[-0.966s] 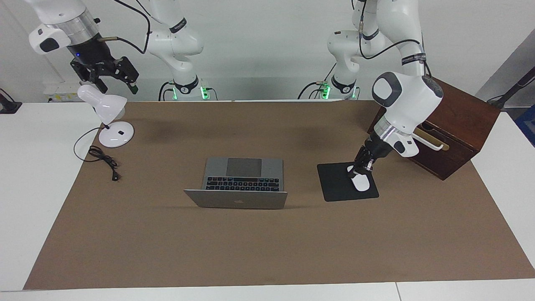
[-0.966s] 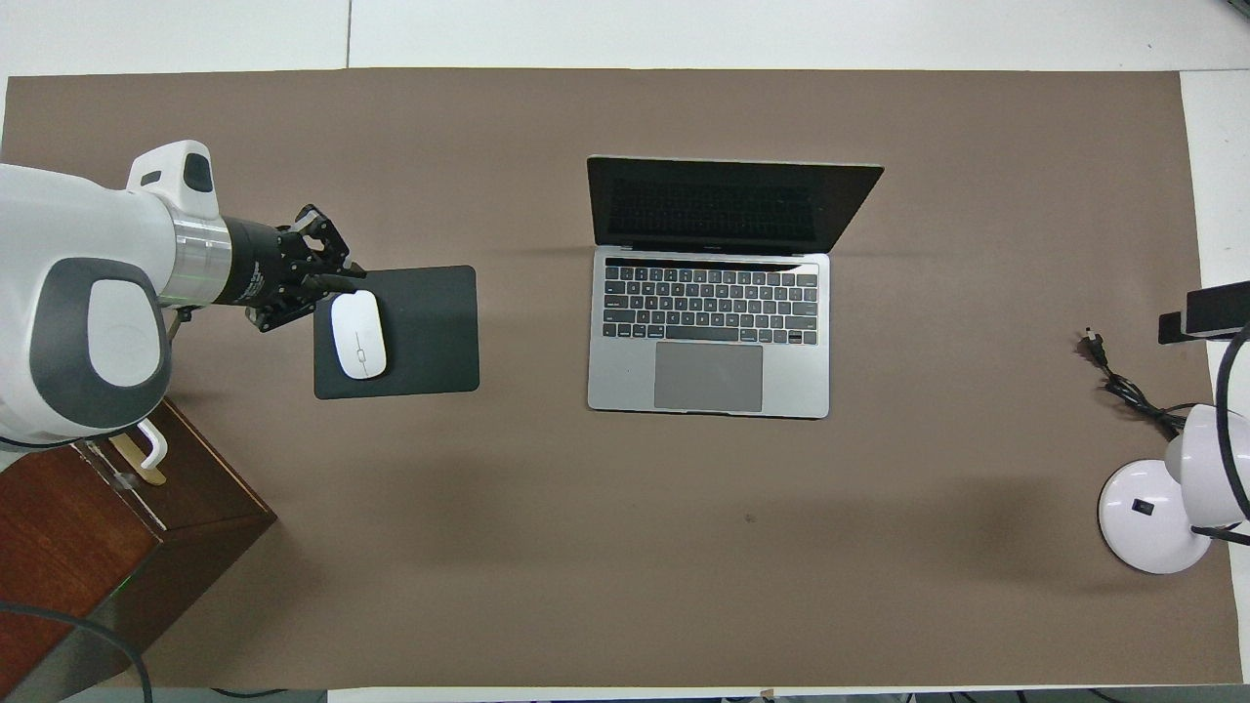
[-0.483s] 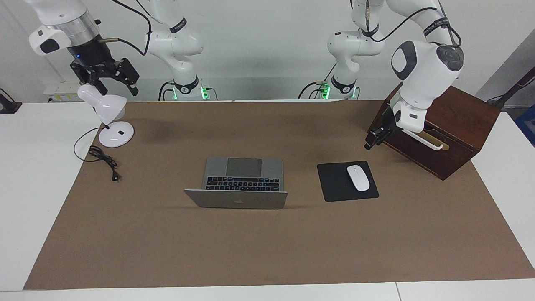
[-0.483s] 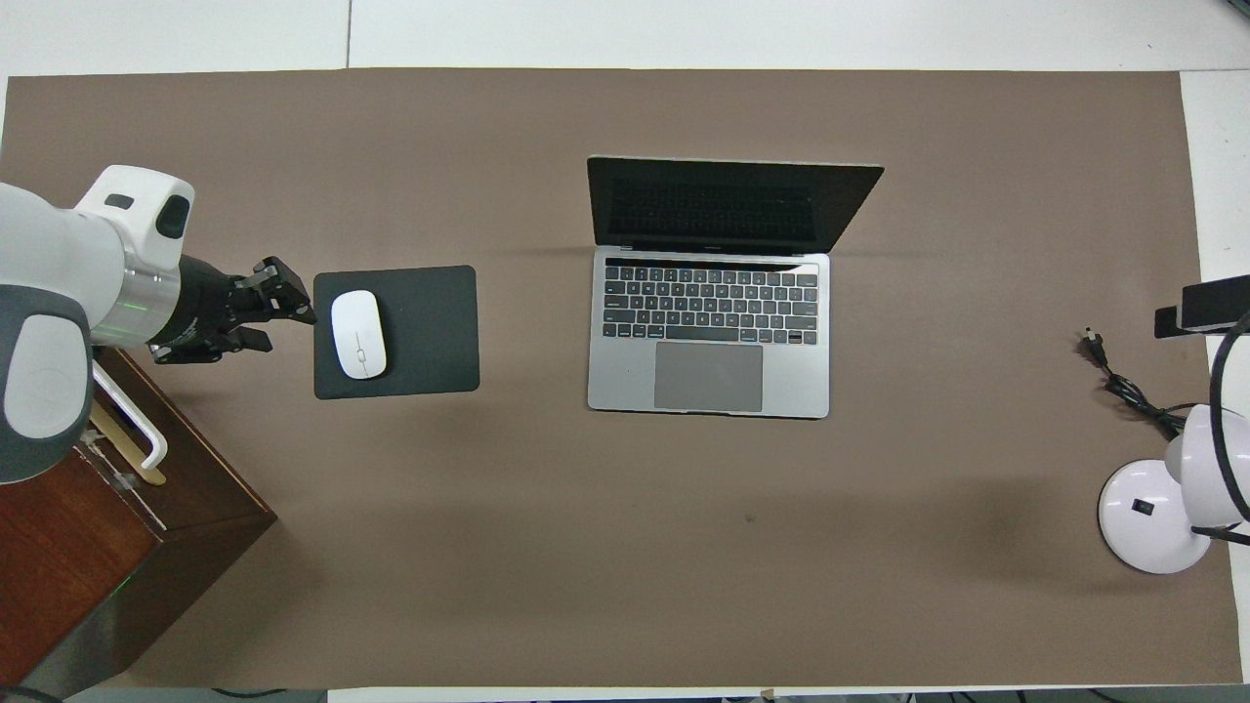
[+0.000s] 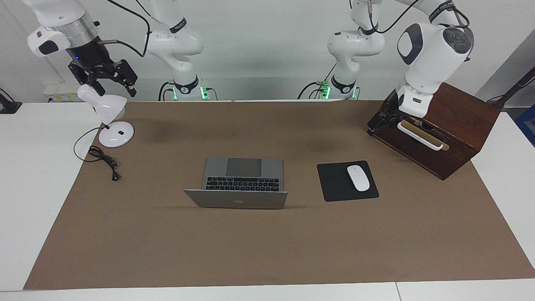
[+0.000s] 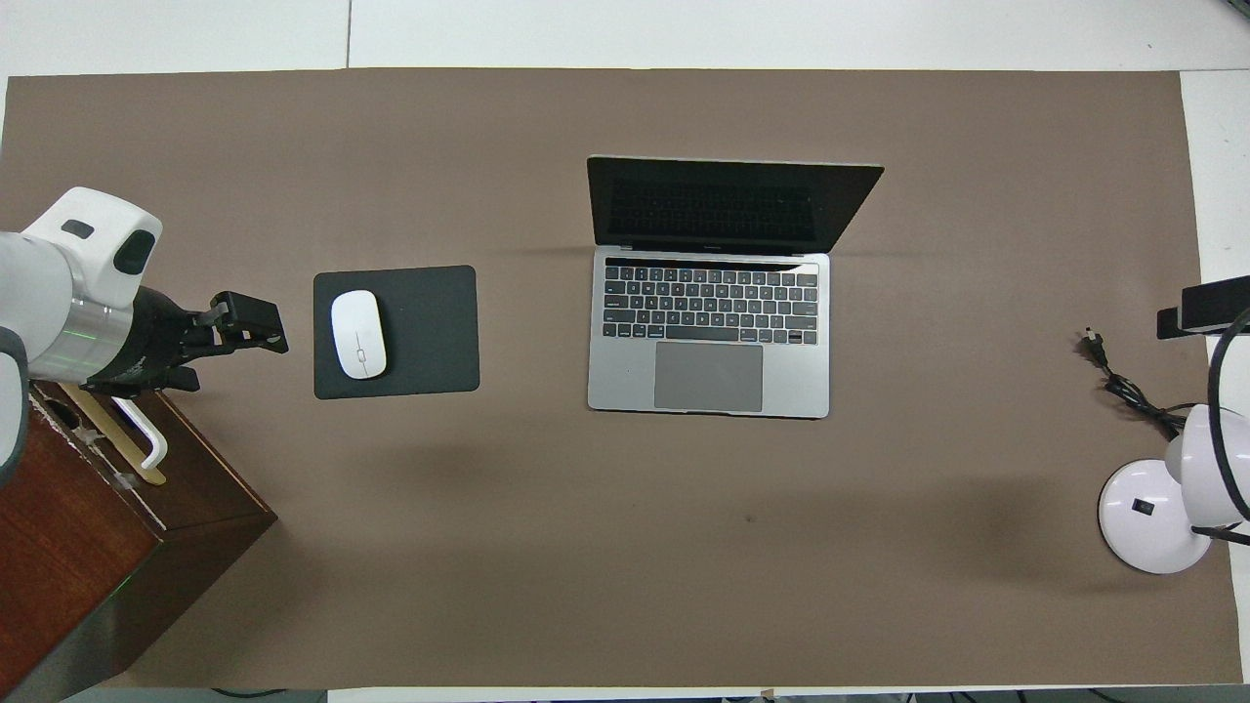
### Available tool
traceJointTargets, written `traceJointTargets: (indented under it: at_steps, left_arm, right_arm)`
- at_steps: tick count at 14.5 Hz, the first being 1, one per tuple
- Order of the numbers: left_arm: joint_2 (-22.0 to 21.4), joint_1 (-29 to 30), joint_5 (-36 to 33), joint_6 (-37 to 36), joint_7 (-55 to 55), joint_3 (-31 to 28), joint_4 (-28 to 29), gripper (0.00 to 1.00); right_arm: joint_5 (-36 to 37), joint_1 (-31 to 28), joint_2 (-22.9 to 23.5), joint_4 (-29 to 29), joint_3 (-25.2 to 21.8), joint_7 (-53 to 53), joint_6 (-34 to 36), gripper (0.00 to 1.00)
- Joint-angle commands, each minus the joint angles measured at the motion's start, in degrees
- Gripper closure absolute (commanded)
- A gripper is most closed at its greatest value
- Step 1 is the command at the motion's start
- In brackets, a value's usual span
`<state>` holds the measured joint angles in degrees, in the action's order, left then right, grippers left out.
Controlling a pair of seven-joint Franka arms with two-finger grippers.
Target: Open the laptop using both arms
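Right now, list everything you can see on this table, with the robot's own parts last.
laptop: one, silver-grey, open, mid-mat
mouse pad: one, black, beside the laptop toward the left arm's end
mouse: one, white, on the mouse pad
wooden box: one, dark brown, left arm's end
desk lamp: one, white, right arm's end
cable: one, black, beside the lamp
mat: one, brown, covering the table
left hand: black, raised beside the box
right hand: black, raised over the lamp
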<state>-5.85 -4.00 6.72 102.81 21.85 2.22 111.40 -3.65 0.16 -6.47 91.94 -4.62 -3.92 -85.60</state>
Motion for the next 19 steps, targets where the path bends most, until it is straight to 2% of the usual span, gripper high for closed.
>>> traceJointTargets:
  at_steps: [1,3,6,10,12,13,16,19]
  left_arm:
    - [-1.7,0.66,-1.27,-1.73,-1.02,0.41,0.05,0.0]
    - [-2.32,0.75,-1.36,-5.15,-1.2,0.33,-0.04,0.0]
    - [-2.15,1.89,-1.98,-12.27,-1.9,-0.38,-4.6,0.0]
    - [-2.23,1.81,-2.15,-13.52,-2.69,-0.38,-5.75,0.0]
    - [-1.1,1.28,-4.16,-15.62,-2.78,-0.12,-9.43,0.0]
    - [-0.05,1.19,-4.52,-15.37,-3.04,0.15,-11.01,0.0]
    - [4.08,1.02,-4.0,-11.69,-3.31,-0.99,-11.03,0.0]
    - [5.67,0.66,-4.0,-10.44,-3.13,-0.73,-12.42,0.0]
  right_arm:
    - [1.37,-0.6,-0.03,0.35,0.75,1.73,-0.44,0.0]
    - [1.45,-0.6,-0.03,0.44,0.75,1.73,-0.09,0.0]
    - [1.89,-0.68,-0.03,0.44,0.75,1.64,0.17,0.0]
    - [1.89,-0.77,-0.12,0.44,0.49,1.9,0.09,0.0]
    - [1.89,-0.77,-0.12,0.44,0.4,4.0,-0.18,0.0]
    - [1.98,-0.77,-0.03,0.44,0.31,4.36,-0.35,0.0]
    - [1.89,-0.86,-0.21,0.7,0.22,4.36,-0.44,0.0]
    - [1.9,-0.86,-0.47,1.32,0.13,4.36,-0.44,0.0]
